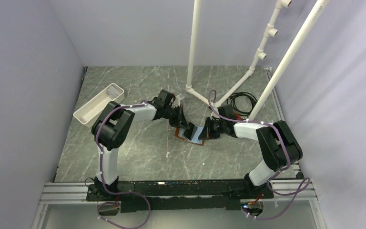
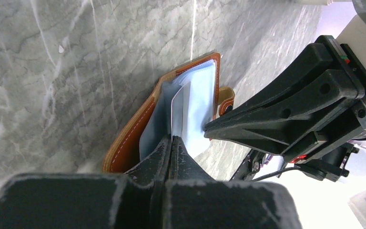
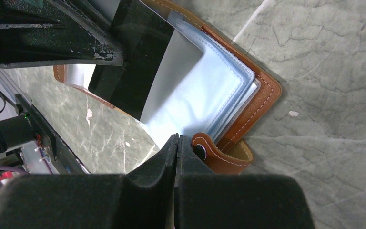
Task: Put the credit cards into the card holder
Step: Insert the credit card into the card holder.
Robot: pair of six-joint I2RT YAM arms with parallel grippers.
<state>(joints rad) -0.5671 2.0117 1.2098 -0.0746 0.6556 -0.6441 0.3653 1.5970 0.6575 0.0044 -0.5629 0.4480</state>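
Observation:
The brown leather card holder (image 1: 183, 136) lies open on the table between my two grippers, its pale blue clear sleeves fanned up. My left gripper (image 1: 181, 118) is shut on a thin black credit card (image 2: 180, 109), held edge-on with its far end among the sleeves. In the right wrist view the card (image 3: 171, 81) slants into the holder (image 3: 267, 95). My right gripper (image 3: 177, 136) is shut on the edge of a pale blue sleeve, next to the strap tab (image 3: 219, 155). In the left wrist view my left gripper (image 2: 172, 139) is over the holder (image 2: 128, 143). What look like more cards lie in the white tray.
A long white plastic tray (image 1: 99, 102) lies at the back left. White PVC pipes (image 1: 190, 57) rise from the back middle, with a coiled black cable (image 1: 242, 100) beside them. Pale walls close in on the left, right and back.

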